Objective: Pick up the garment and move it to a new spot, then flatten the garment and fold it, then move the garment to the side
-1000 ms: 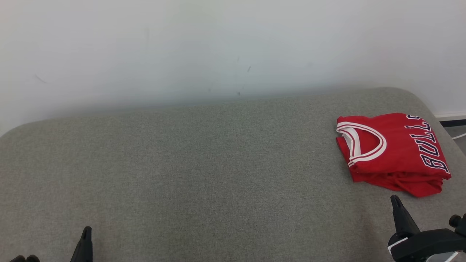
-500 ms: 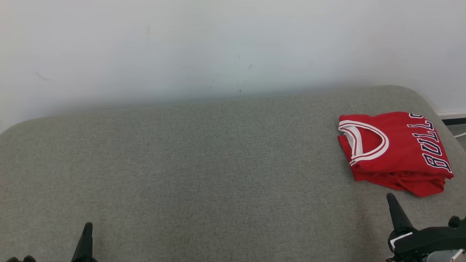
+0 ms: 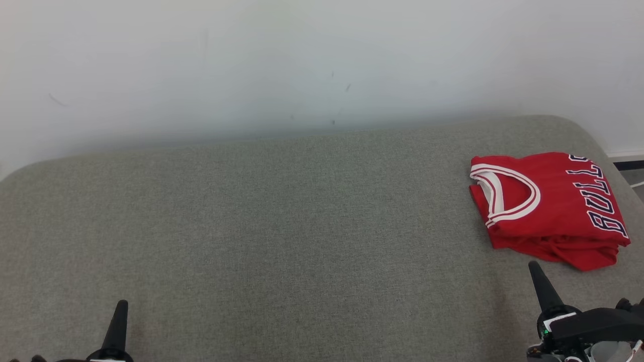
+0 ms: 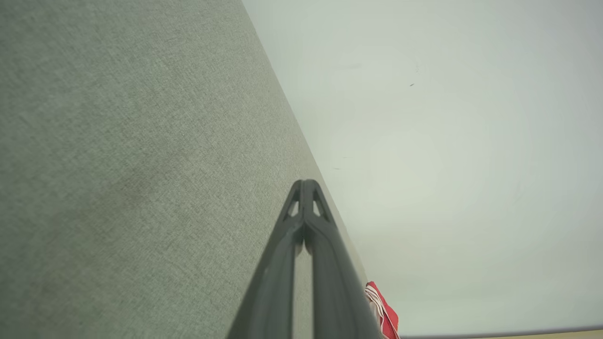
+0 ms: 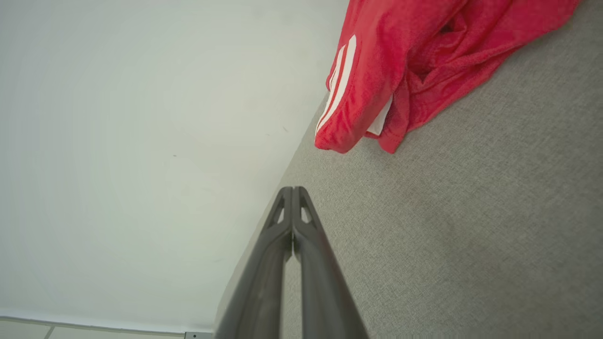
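The garment (image 3: 548, 206) is a red jersey with white neck trim and dark lettering, folded into a compact stack at the far right of the grey padded surface (image 3: 282, 226). Its edge shows in the right wrist view (image 5: 414, 61) and as a sliver in the left wrist view (image 4: 384, 313). My right gripper (image 3: 534, 269) is shut and empty, pointing up just below the jersey's near edge, apart from it; its tips (image 5: 293, 190) are pressed together. My left gripper (image 3: 121, 305) is shut and empty at the lower left, far from the jersey, fingertips together (image 4: 305, 184).
A plain pale wall (image 3: 302, 65) rises behind the grey surface. The surface's right edge curves down close behind the jersey, with a strip of floor and a dark baseboard (image 3: 626, 166) beyond it. A wide stretch of bare grey fabric lies between the two grippers.
The head view has shifted slightly, so the jersey sits a little higher and further right. The right gripper has moved slightly up and left in the view; the left fingertip stands a little higher.
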